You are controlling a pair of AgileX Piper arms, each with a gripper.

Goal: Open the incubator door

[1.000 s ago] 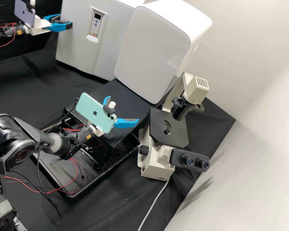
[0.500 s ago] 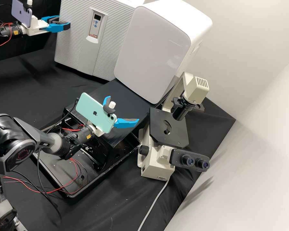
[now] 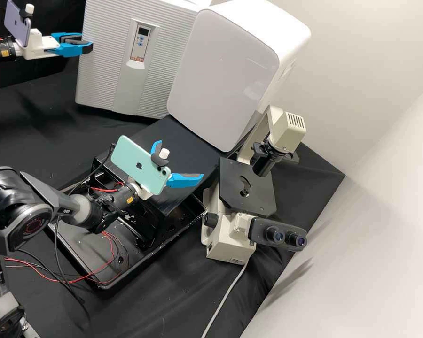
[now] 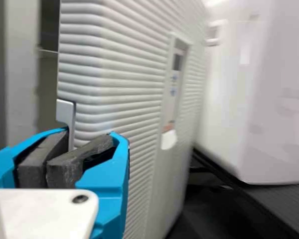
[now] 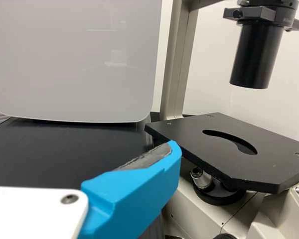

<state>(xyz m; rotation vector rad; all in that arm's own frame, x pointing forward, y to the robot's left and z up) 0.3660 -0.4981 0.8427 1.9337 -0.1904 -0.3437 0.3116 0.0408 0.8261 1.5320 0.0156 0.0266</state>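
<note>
Over on the far side of the worktop (image 3: 28,131) stood the incubator (image 3: 174,5), and here was the crux: the left gripper (image 3: 85,42) had its jaws drawn nearly together on the handle (image 4: 66,112) at the edge of the ribbed door (image 3: 103,56). Swinging that door looked like the step in hand, though how wide it stood was hard to tell. The play called for a curve, not a straight tug: the hinge probably ran down the side nearer the white cabinet (image 3: 221,70), so the wrist needed to turn with the panel. Steady, even pressure, please; a twist could have slipped the handle from those pads! And the right gripper (image 3: 179,158)? Jaws spread wide, nothing between them, near the microscope (image 3: 230,234), best left parked there, well clear of the swing.
</note>
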